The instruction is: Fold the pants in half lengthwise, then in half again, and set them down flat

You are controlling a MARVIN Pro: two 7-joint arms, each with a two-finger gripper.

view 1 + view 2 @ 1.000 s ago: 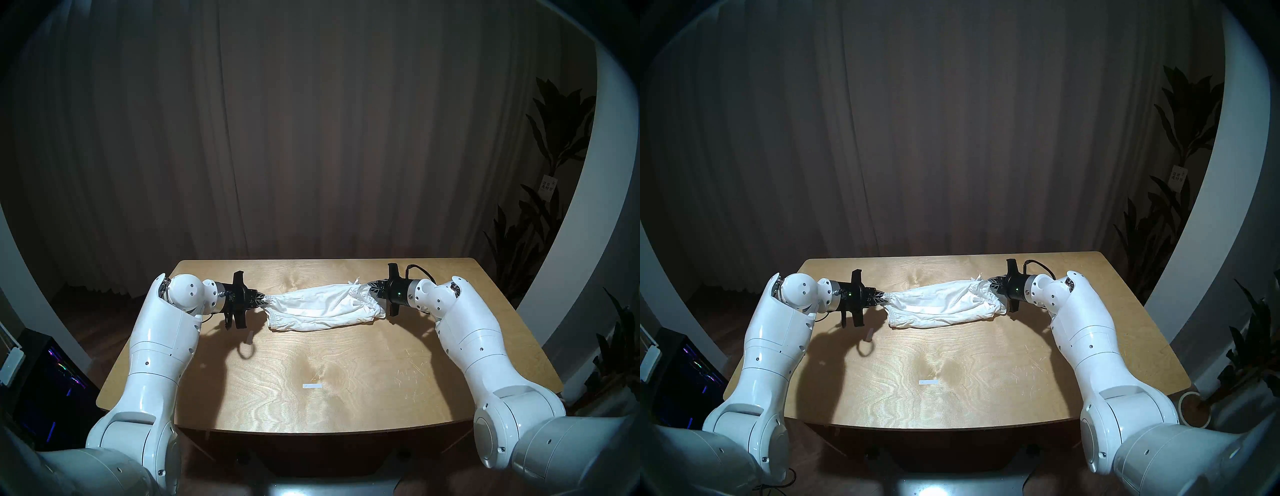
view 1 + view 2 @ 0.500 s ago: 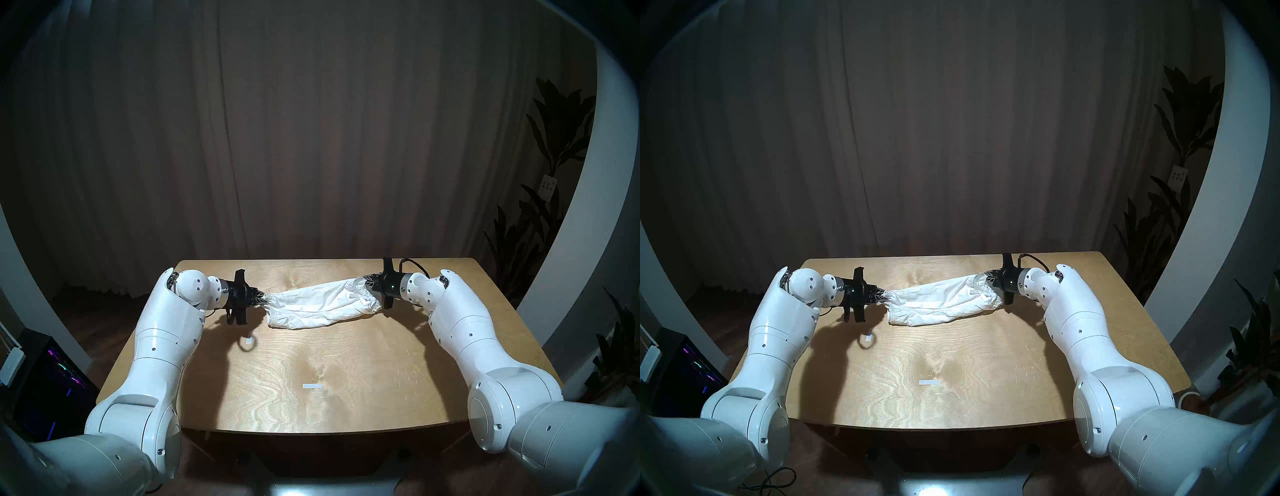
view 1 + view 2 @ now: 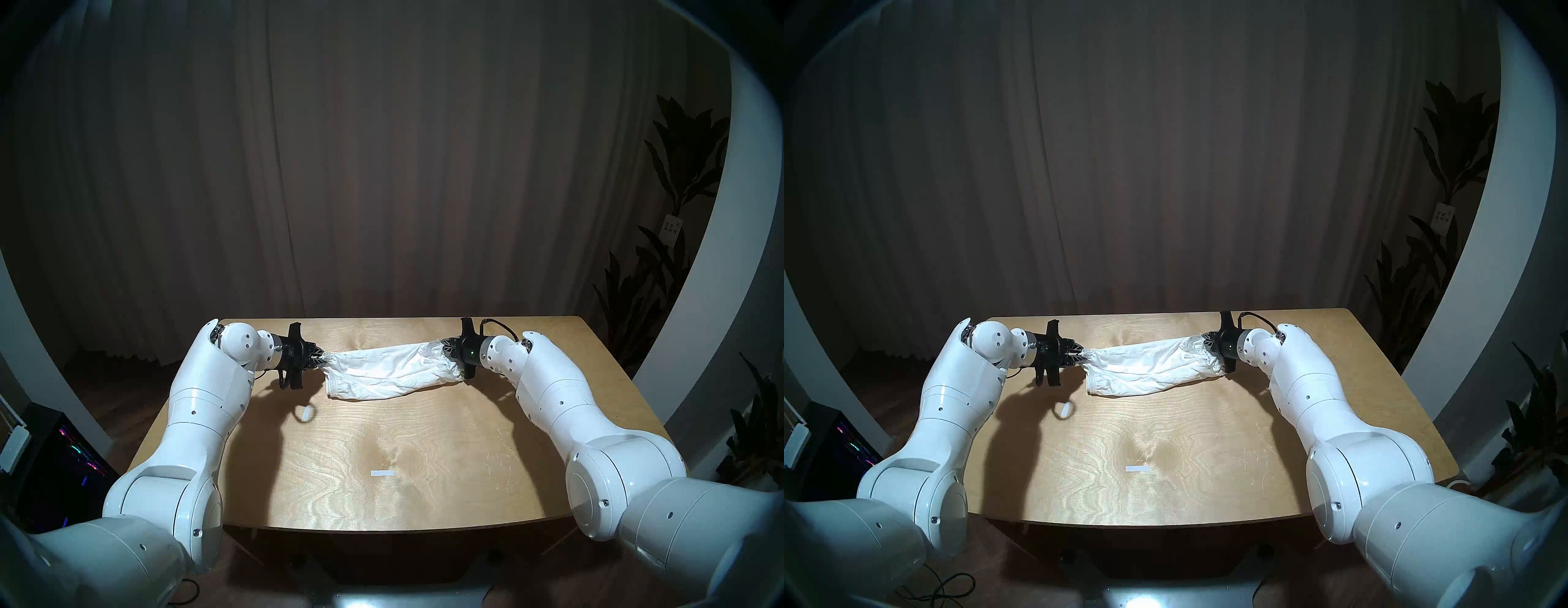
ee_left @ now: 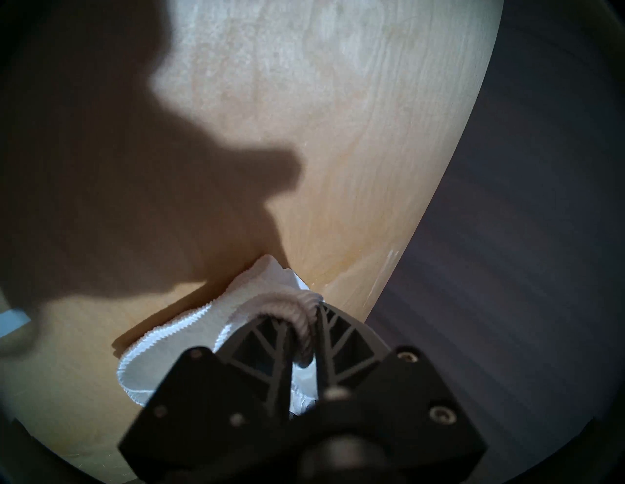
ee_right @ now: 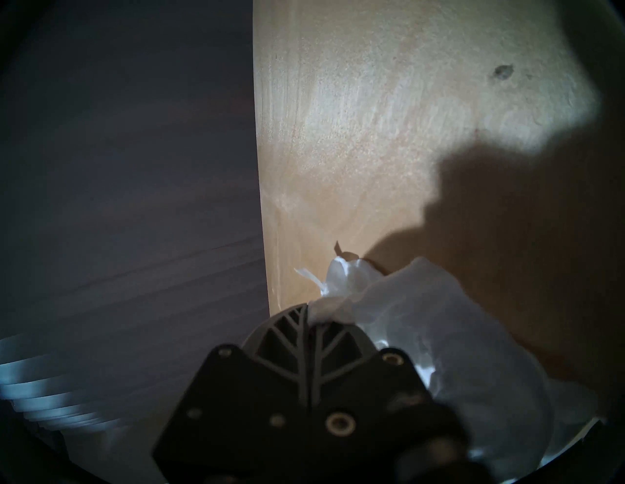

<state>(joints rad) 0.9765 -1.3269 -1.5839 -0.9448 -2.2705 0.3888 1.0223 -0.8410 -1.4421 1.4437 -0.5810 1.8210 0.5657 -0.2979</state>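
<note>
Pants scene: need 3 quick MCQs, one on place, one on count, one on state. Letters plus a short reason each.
1. Where on the table are the pants?
A. far half, stretched left to right
B. near edge
C. hanging off the right side

2. How many small white tape strips lie on the table?
A. none
B. two
C. five

3. How do the grippers stand?
A. both open above the cloth
B. only the left one shut
C. both shut on the pants

Answers:
1 A: the cloth spans between the two arms near the far edge.
2 B: one strip near the front centre, one strip below the left gripper.
3 C: the wrist views show the left gripper pinching the waistband and the right gripper pinching the ruffled leg end.
</note>
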